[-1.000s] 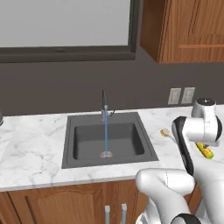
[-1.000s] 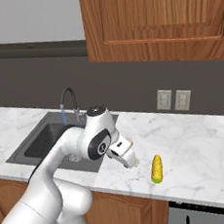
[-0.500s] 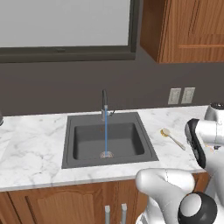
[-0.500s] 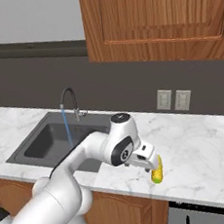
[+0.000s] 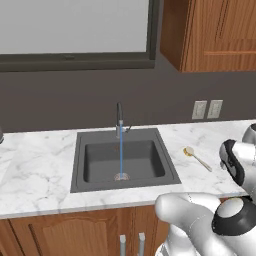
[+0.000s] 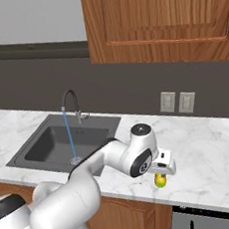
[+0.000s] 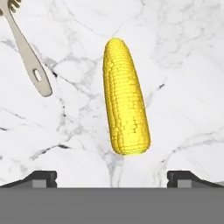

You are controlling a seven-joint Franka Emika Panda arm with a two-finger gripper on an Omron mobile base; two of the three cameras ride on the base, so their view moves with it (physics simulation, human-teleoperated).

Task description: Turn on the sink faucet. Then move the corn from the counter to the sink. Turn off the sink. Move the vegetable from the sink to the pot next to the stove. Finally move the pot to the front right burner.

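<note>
Hand (image 7: 112,177) (wide open, empty) hovers over corn (image 7: 124,96) lying just beyond its fingertips.

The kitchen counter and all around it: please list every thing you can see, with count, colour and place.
Yellow corn cob: one, lying on the marble, apart from the utensil, just beyond the fingertips.
Beige slotted utensil: one, on the marble between corn and sink.
White marble counter with grey veins: one, above brown cabinet doors.
Dark grey recessed sink: one, set in the counter.
Dark grey faucet: one, behind the basin, with a blue water stream running.
White wall outlets: two, on the dark wall.
Brown wooden upper cabinet: one, above the counter.
Gripper: one, dark fingertips, open, above the corn.
</note>
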